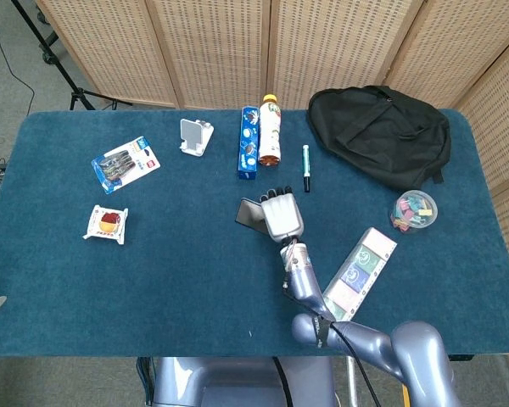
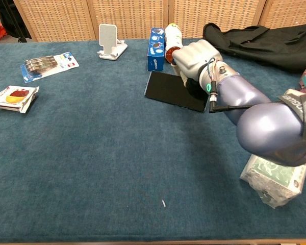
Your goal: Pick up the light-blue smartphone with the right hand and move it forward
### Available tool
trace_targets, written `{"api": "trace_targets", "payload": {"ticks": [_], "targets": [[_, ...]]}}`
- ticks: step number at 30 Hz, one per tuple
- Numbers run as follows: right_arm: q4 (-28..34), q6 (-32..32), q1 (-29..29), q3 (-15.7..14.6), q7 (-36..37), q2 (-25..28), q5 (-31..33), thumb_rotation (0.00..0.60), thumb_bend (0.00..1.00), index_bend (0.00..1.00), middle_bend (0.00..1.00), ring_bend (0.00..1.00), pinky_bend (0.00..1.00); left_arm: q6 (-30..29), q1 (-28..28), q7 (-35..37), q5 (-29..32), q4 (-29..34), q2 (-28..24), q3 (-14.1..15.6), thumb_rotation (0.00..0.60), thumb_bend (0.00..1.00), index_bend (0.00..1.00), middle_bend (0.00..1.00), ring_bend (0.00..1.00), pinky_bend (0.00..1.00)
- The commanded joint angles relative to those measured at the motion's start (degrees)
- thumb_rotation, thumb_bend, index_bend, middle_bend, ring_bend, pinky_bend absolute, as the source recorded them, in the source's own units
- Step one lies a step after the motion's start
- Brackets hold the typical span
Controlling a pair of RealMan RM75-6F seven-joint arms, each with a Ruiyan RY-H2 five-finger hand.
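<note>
One hand in view: my right hand [image 2: 196, 57], low over the middle of the table [image 1: 59, 280]; my left hand shows in neither view
Hold: my fingers are clamped on the right edge of the smartphone [image 2: 176, 92]; nothing else is in them
Smartphone: lifted clear of the blue cloth, tilted so its dark face shows in the chest view; from the head view it sticks out to the left of my hand [image 1: 282, 217] as a dark slab [image 1: 253, 213]
Beyond my hand: the blue snack box [image 1: 248, 142] and the orange-capped bottle [image 1: 271, 130] lie side by side; the green marker [image 1: 306, 166] is just to their right
Far right: the black backpack [image 1: 382, 134]; nearer, the tub of clips [image 1: 414, 209]; the long boxed set [image 1: 356, 273] lies beside my forearm
Far left: the white phone stand [image 1: 194, 136], the carded pack [image 1: 125, 164] and the small snack packet [image 1: 107, 225], all well apart from my hand
</note>
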State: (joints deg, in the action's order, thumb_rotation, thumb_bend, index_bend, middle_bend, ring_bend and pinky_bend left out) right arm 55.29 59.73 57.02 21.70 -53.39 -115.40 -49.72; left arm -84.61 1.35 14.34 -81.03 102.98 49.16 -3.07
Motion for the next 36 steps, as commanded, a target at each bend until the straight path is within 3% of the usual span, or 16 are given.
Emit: {"api": "trace_targets", "payload": {"ticks": [1, 8, 11, 13, 16, 19, 21, 24, 30, 36], "targets": [[0.89, -0.05, -0.17, 0.5, 0.13, 1.53, 0.35, 0.6, 0.63, 0.41, 0.21, 0.17, 0.27, 0.49, 0.21, -0.04, 0.25, 0.02, -0.03, -0.05, 0.6, 0.0, 0.0, 0.0, 0.0, 0.0], [14.14, 3.68, -3.21, -1.6, 2.43, 7.36, -3.82, 0.6, 0.56, 0.4, 0.21, 0.16, 0.25, 0.45, 0.22, -0.62, 0.27, 0.19, 0.07, -0.1, 0.6, 0.0, 0.0, 0.0, 0.0, 0.0], [20.6, 5.14, -4.95, -3.64, 3.24, 11.11, -6.85, 0.6, 0.36, 0.35, 0.19, 0.14, 0.2, 0.26, 0.15, -0.94, -0.22, 0.23, 0.17, 0.07, 0.6, 0.0, 0.0, 0.0, 0.0, 0.0], [23.7, 5.54, -5.93, -4.63, 3.97, 13.14, -8.11, 0.6, 0.13, 0.21, 0.15, 0.09, 0.14, 0.1, 0.08, -1.1, -0.56, 0.23, 0.21, 0.19, 0.6, 0.0, 0.0, 0.0, 0.0, 0.0], [29.43, 6.5, -8.34, -6.93, 6.63, 17.63, -11.34, 0.6, 0.0, 0.06, 0.05, 0.01, 0.07, -0.38, -0.11, -1.48, -1.47, 0.22, 0.34, 0.48, 0.6, 0.0, 0.0, 0.0, 0.0, 0.0], [36.04, 8.54, -12.27, -10.28, 11.31, 24.03, -16.0, 0.6, 0.0, 0.0, 0.0, 0.0, 0.02, -1.19, -0.47, -2.53, -2.5, 0.18, 0.67, 0.88, 0.6, 0.0, 0.0, 0.0, 0.0, 0.0], [41.59, 13.33, -17.31, -13.68, 15.32, 29.75, -20.33, 0.6, 0.0, 0.0, 0.0, 0.0, 0.0, -1.94, -0.87, -3.4, -3.37, 0.31, 1.12, 1.28, 0.6, 0.0, 0.0, 0.0, 0.0, 0.0], [43.66, 16.4, -20.71, -16.32, 18.97, 33.66, -24.14, 0.6, 0.0, 0.0, 0.0, 0.0, 0.0, -2.36, -1.23, -4.0, -3.5, 0.21, 1.49, 1.53, 0.6, 0.0, 0.0, 0.0, 0.0, 0.0], [44.25, 23.05, -28.43, -21.54, 27.78, 39.81, -29.96, 0.6, 0.0, 0.0, 0.0, 0.0, 0.0, -3.14, -1.85, -4.33, -3.8, -0.31, 2.08, 1.88, 0.6, 0.0, 0.0, 0.0, 0.0, 0.0], [41.41, 28.23, -35.45, -24.5, 36.12, 42.4, -31.11, 0.6, 0.0, 0.0, 0.0, 0.0, 0.0, -4.55, -1.97, -4.17, -5.15, -1.7, 2.59, 1.63, 0.6, 0.0, 0.0, 0.0, 0.0, 0.0]]}}
